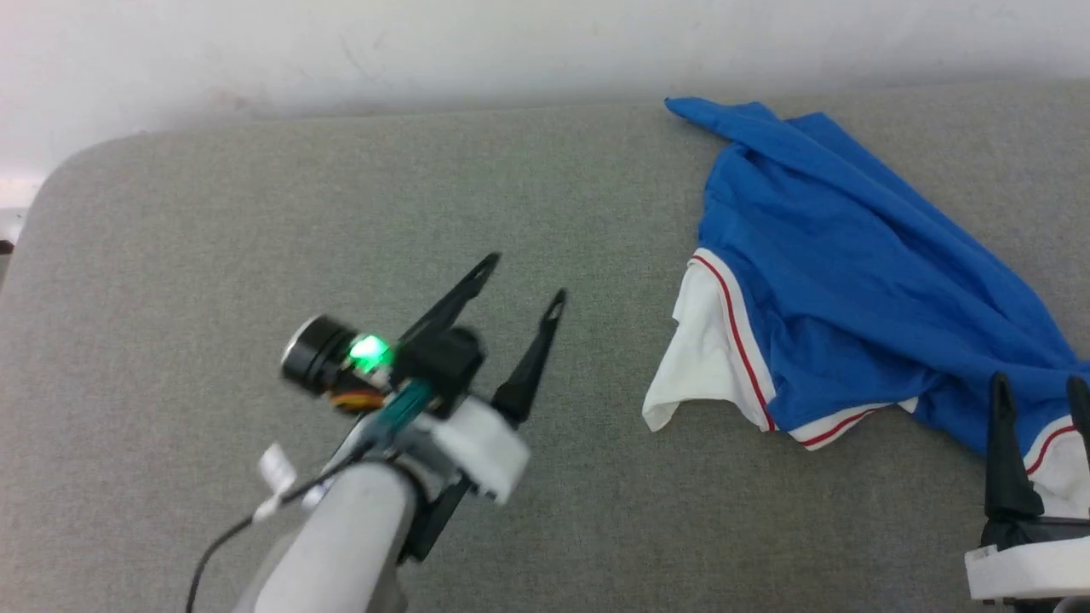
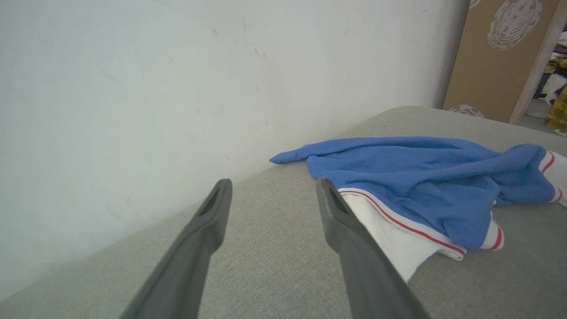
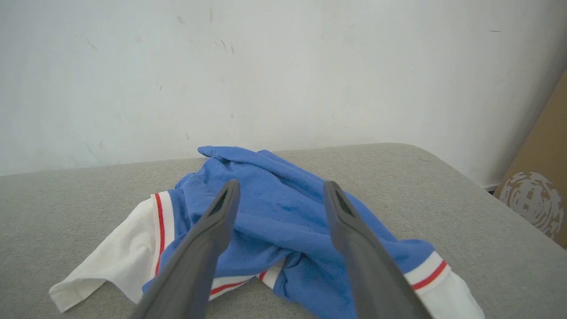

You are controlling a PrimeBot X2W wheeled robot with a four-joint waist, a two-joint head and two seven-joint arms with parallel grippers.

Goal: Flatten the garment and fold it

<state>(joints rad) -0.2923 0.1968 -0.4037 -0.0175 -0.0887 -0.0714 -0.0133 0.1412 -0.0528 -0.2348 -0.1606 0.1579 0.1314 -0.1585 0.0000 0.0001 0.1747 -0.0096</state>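
While the garment (image 1: 834, 281) lies bunched at two o'clock, your left pincer (image 1: 524, 278) gapes empty at seven; right pincer (image 1: 1037, 381), also wide, faces a sleeve, likely for spreading.

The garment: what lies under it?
The garment lies crumpled on the grey padded surface, which shows around it. Whatever is beneath its bunched folds is covered.

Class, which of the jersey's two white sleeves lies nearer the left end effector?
The sleeve at the garment's left edge; the other sleeve lies by the right end effector.
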